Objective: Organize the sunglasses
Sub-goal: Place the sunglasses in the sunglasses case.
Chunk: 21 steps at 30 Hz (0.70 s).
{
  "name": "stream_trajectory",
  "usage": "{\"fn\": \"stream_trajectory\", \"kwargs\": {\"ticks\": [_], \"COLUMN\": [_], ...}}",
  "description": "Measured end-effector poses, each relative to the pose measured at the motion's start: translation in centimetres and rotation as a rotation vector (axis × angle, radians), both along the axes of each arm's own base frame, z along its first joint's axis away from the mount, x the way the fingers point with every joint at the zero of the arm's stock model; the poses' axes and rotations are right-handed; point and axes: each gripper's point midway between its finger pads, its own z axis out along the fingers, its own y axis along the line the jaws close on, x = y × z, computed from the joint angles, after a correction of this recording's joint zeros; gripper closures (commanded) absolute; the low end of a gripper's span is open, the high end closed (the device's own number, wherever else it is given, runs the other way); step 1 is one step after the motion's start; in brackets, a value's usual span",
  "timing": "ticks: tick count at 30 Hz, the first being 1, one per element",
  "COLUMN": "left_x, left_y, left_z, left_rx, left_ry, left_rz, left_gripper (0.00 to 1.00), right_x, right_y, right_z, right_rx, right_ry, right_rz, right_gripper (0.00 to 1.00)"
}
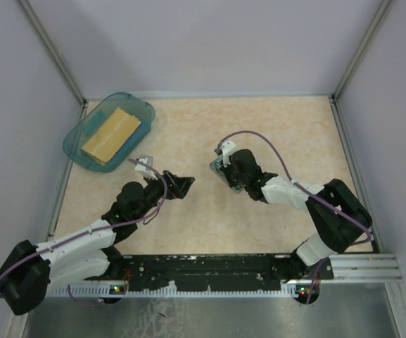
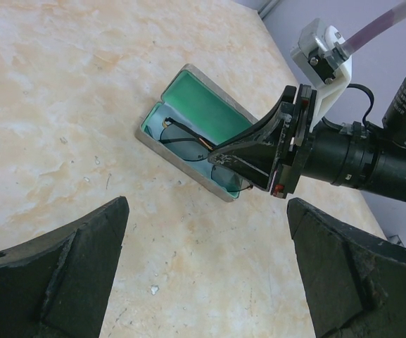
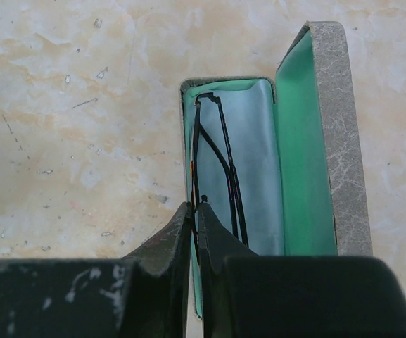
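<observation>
The sunglasses (image 3: 229, 169), thin dark wire frames folded flat, lie in the open grey case (image 3: 338, 141) with green lining, on a light blue cloth (image 3: 259, 162). My right gripper (image 3: 195, 208) is shut on the sunglasses' frame at the case's near left wall. In the left wrist view the case (image 2: 204, 107) sits ahead with the sunglasses (image 2: 181, 134) inside and the right gripper (image 2: 255, 151) reaching into it. My left gripper (image 2: 208, 271) is open and empty above bare table, short of the case. The top view shows the right gripper (image 1: 225, 169) over the case and the left gripper (image 1: 181, 184) beside it.
A translucent blue tray (image 1: 74, 146) holding a tan rectangular block (image 1: 111, 134) sits at the far left corner. Metal frame posts and grey walls bound the table on the left, back and right.
</observation>
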Motion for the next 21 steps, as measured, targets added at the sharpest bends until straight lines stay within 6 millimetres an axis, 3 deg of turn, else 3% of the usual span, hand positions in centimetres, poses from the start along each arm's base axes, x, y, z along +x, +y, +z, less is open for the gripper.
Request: {"fn": "stream_trajectory", "kwargs": {"ticks": [4, 19, 21], "left_x": [-0.01, -0.04, -0.05], "left_y": [0.04, 0.06, 0.07], "left_z": [0.12, 0.06, 0.01], "left_rx": [-0.003, -0.002, -0.001], "left_ry": [-0.003, -0.002, -0.001], "left_rz": [0.001, 0.001, 0.001], "left_gripper": [0.0, 0.0, 0.0], "right_x": [-0.02, 0.69, 0.74], "right_y": [0.02, -0.35, -0.46], "right_z": [-0.01, 0.5, 0.5], "right_rx": [0.005, 0.001, -0.003], "right_ry": [0.004, -0.014, -0.016], "right_rz": [-0.005, -0.034, -0.039], "right_gripper": [0.82, 0.79, 0.71]}}
